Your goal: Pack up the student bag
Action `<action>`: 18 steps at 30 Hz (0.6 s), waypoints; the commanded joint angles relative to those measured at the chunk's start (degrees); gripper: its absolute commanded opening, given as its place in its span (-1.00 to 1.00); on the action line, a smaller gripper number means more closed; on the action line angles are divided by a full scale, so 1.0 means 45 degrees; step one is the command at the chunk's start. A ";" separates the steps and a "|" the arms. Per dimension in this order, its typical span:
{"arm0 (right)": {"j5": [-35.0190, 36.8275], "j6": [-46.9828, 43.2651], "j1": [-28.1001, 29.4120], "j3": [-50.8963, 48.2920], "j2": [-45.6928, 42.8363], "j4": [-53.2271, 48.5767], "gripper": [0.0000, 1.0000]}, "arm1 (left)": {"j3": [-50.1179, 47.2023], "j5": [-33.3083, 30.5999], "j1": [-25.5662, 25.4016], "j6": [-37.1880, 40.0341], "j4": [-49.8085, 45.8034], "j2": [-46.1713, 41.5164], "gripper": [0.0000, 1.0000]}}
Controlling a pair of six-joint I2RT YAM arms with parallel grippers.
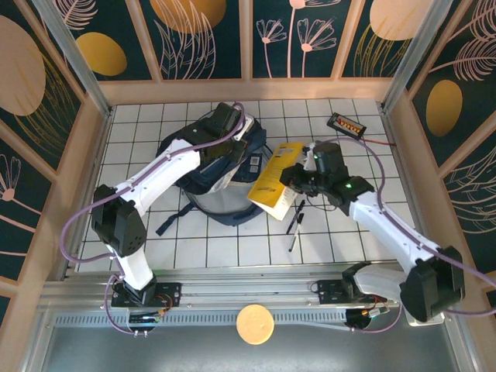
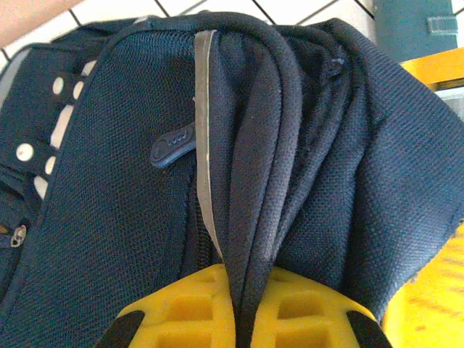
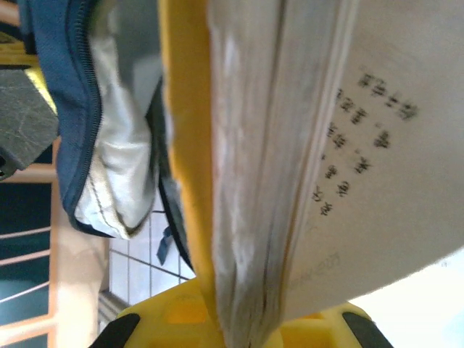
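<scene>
Nearest the arm bases, dark pens (image 1: pixel 295 219) lie untouched on the white-tiled tabletop (image 1: pixel 349 232). Just beyond them, we see the right fingers (image 3: pixel 174 319) clamped on one edge of a yellow book (image 1: pixel 273 182). It hangs above the tiles, its long axis running from near-left to far-right. The student bag (image 1: pixel 209 182) lies immediately left of the book at mid-tabletop, its pale-lined mouth turned toward the near edge. Its zip edge sits just beside the yellow cover in the right wrist view. Farther back, the left fingers (image 2: pixel 181 315) are closed on a fold of navy fabric at the bag's upper rim, propping the mouth up. In our judgement the coming move is a short leftward carry by the right arm, which bears the load. From above, we cannot say whether the book's near corner already overlaps the opening. A small dark case (image 1: pixel 346 124) sits near the far right wall.
</scene>
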 commanded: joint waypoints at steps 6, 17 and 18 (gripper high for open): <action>-0.1694 0.2132 0.0651 0.0134 0.3458 0.8099 -1.00 | 0.0714 0.1675 -0.0050 -0.1536 0.0726 -0.0712 -1.00; -0.2175 0.3074 0.1469 0.1011 0.8562 1.4316 0.20 | 0.0127 0.2085 0.0038 -0.2186 0.1380 -0.1130 -1.00; -0.1964 0.2792 0.1473 0.0927 0.8197 1.3645 0.38 | -0.0024 0.2117 0.0075 -0.2232 0.1465 -0.1071 -1.00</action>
